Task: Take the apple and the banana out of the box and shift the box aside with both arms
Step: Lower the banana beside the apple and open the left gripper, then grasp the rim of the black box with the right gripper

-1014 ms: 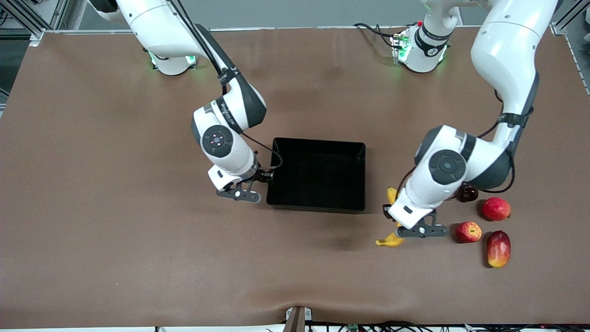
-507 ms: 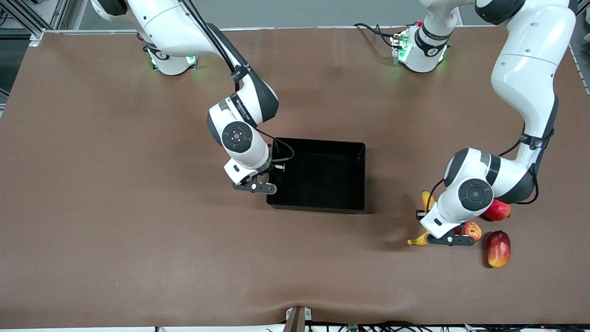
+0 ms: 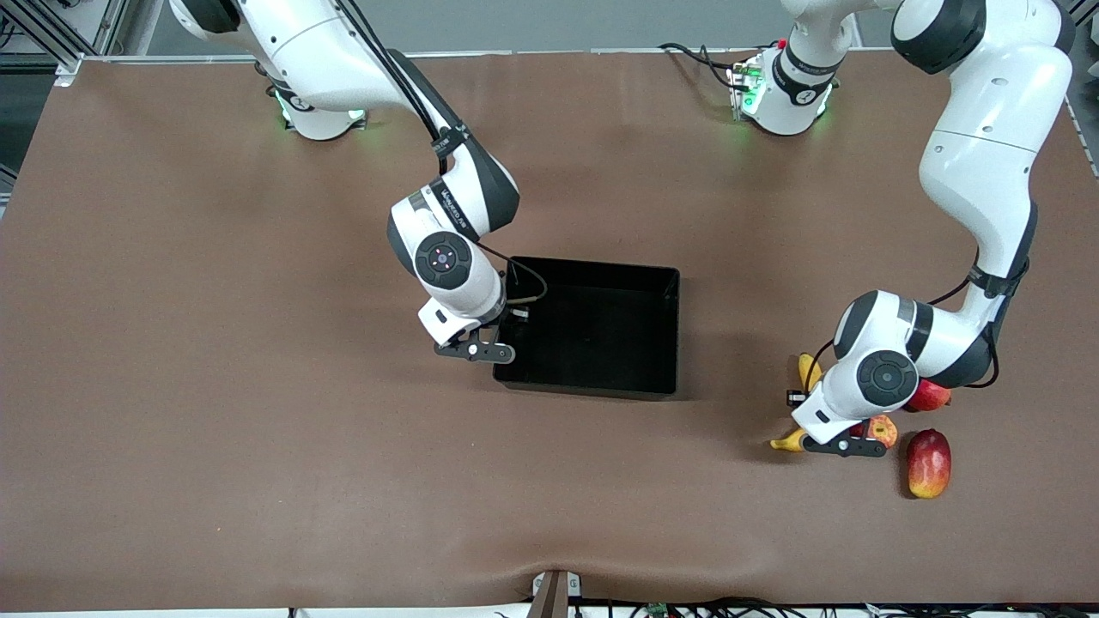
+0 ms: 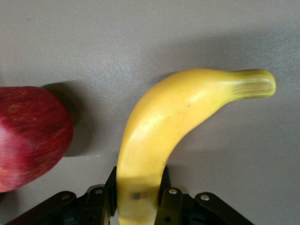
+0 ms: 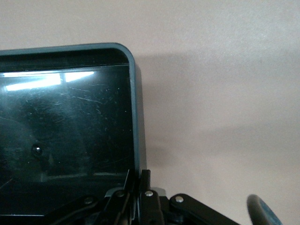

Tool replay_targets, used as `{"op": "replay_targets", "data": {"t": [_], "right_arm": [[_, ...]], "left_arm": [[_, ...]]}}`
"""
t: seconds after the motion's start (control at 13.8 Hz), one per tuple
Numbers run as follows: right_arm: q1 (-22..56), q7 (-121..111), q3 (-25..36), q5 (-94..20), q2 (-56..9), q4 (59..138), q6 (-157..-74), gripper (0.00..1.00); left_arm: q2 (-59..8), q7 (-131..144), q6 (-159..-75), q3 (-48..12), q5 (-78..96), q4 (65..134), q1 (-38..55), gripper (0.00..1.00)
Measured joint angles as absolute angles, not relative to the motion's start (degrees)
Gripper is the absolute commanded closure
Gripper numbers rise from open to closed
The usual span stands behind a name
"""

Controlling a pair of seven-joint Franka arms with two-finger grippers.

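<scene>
Right wrist view: the box (image 5: 65,136), light but glossy (likely slippery), is pinched at its thin wall by the right gripper (image 5: 139,190), while in the left wrist view the left gripper (image 4: 138,197) sits around the soft banana (image 4: 159,126) low in the frame.

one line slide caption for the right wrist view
Right gripper shut on the wall of the empty black box, pinching its rim about midway along a short side, brown table alongside.

Glossy black for the box (image 3: 592,330), with pale streaks of reflection across its floor in the right wrist view, against a plain matte brown table (image 3: 215,412). Bright yellow along the banana (image 4: 159,136), faintly greenish at the stem; red with fine yellowish streaks on the apple (image 3: 883,429), smoother pinkish red on the round fruit (image 3: 932,396), red shading into yellow on the oblong fruit (image 3: 929,463). White with black bands on both arms, black on the left gripper (image 3: 846,446) and right gripper (image 3: 474,350), green lights at the bases.
</scene>
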State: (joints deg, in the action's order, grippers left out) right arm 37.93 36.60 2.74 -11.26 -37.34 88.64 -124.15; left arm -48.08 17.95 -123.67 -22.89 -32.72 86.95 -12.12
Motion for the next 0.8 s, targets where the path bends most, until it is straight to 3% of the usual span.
{"op": "replay_targets", "data": {"t": [0.36,0.8], "right_arm": [[33.43,33.69,3.39,-11.26,-33.71,86.4,-118.31,1.0],[21.68,23.84,3.74,-12.32,-25.4,87.0,-105.06,1.0]], "left_arm": [[-45.73,15.79,-123.49,-22.73,-32.73,84.98,-12.26,0.0],[-33.75,15.78,-117.31,-23.56,-27.26,84.48,-12.18,0.0]]}}
